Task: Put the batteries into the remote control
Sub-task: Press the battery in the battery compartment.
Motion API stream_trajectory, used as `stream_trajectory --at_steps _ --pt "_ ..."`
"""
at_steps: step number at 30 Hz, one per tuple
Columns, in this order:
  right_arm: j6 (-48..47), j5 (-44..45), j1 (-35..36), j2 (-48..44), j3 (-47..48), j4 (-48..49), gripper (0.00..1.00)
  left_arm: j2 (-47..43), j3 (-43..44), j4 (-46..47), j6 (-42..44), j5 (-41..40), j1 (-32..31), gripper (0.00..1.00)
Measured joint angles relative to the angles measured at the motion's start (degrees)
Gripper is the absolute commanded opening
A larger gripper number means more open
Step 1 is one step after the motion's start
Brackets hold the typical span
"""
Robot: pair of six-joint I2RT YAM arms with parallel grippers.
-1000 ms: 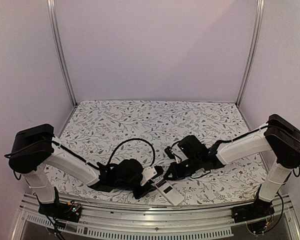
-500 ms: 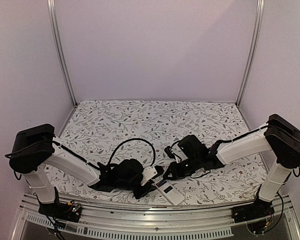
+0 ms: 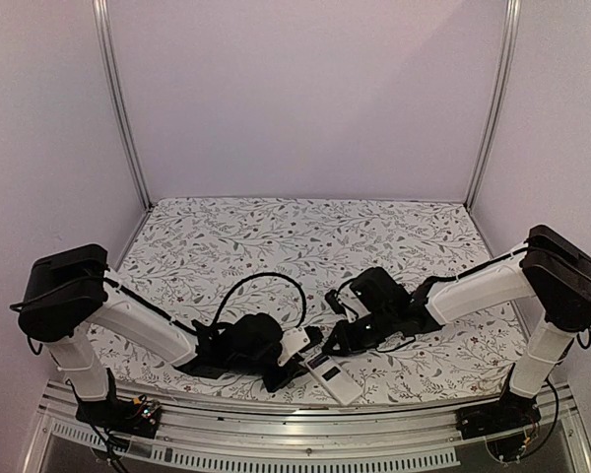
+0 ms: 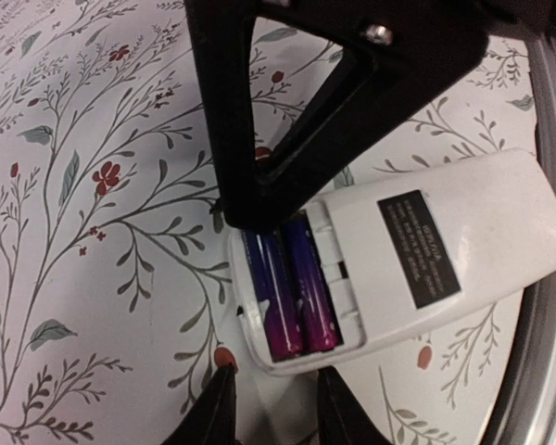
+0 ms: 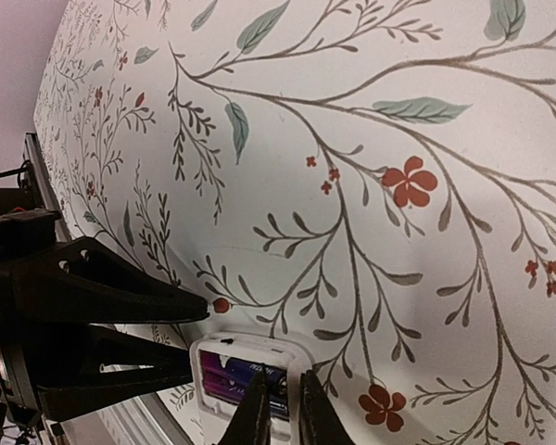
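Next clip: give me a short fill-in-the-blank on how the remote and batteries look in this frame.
1. The remote control lies with its ___ side facing up.
2. Its uncovered slot holds ___ batteries, side by side.
3. The ___ arm's pincer has its tips at those batteries, fingertips narrowly apart.

Missing words: back; two; right
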Motion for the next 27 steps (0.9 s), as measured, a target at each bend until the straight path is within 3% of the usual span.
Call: stream_trajectory --at_steps 27 --pt "1.2 1.3 2.0 1.3 0.4 3.2 0.00 1.0 0.2 1.5 0.0 -0.8 -0.2 0.29"
